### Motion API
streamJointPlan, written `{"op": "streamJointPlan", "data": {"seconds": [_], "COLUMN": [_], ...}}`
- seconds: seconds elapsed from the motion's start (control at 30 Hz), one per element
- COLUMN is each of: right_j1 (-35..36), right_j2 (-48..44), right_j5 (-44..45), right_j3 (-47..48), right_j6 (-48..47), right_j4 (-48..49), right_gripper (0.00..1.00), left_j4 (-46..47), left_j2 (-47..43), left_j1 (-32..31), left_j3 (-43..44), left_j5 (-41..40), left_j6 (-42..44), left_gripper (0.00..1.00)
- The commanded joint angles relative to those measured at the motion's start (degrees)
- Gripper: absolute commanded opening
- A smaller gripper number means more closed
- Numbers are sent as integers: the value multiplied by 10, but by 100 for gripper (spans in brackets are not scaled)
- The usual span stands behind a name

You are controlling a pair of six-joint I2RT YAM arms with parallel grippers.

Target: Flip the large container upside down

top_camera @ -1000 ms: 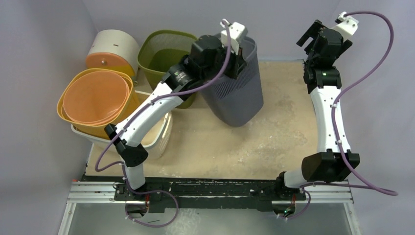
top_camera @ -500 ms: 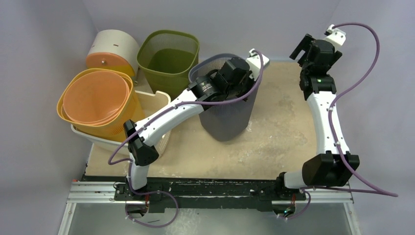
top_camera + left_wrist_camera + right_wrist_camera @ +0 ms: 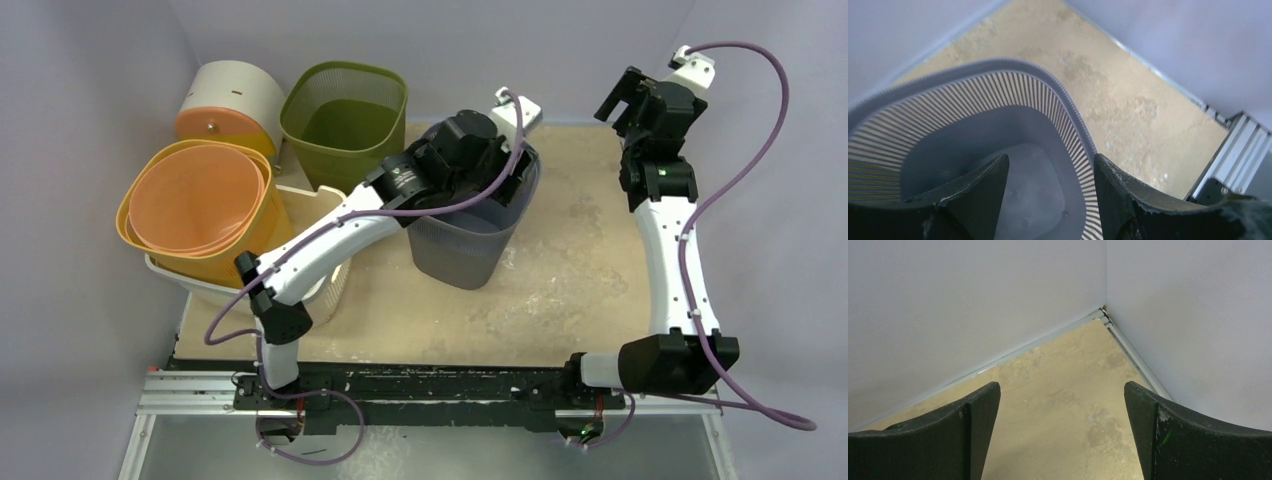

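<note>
The large container (image 3: 455, 255) is a grey slatted bin. It stands on the table's back middle with its mouth up. The left wrist view looks down into the container (image 3: 1033, 200), past its ribbed rim. My left gripper (image 3: 512, 168) hangs over the rim's right side, jaws open. In that wrist view my left gripper (image 3: 1051, 157) has one finger (image 3: 973, 200) inside the bin. The other finger (image 3: 1128, 200) is at the wall's outer side, and neither clamps it. My right gripper (image 3: 620, 97) is raised near the back right corner. It (image 3: 1062, 385) is open over bare table.
An olive mesh bin (image 3: 345, 110), a white-and-orange drum (image 3: 230, 95), nested orange and yellow tubs (image 3: 195, 200) and a white basket (image 3: 335, 270) crowd the left back. Walls close the back and right. A metal rail (image 3: 1238, 155) runs along the near edge.
The left arm swung the grey container from tilted against the back wall down onto the table, mouth up, then opened its jaws. The right arm barely moved.
</note>
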Motion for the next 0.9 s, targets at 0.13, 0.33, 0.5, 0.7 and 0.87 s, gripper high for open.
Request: {"op": "streamJointPlan", "data": {"seconds": [0.13,0.33,0.5,0.7,0.87], "right_j1": [29,203,329,455,533], "right_j2": [37,105,132,163,196], "right_j5": [-163,-161,-173,-169,-141], "right_j3": [117,242,266,287,302], "right_j6": [-20,-62,-68,-71,-51], "right_j4": [-58,-147,-199,-254,-309], "right_gripper": [84,84,80,78,77], "left_j4": [141,64,49,32,21], "left_j2": [-218,-267,-339,-381,-383], "left_j1": [-5,-4,-5,-4,-4], "left_j3": [-48,-44,-125,-175,-179], "left_j5": [-262,-395,-445,-449,-438], "left_j6": [-31,-43,-83,-110,-116], "left_gripper": [62,64,65,65,65]}}
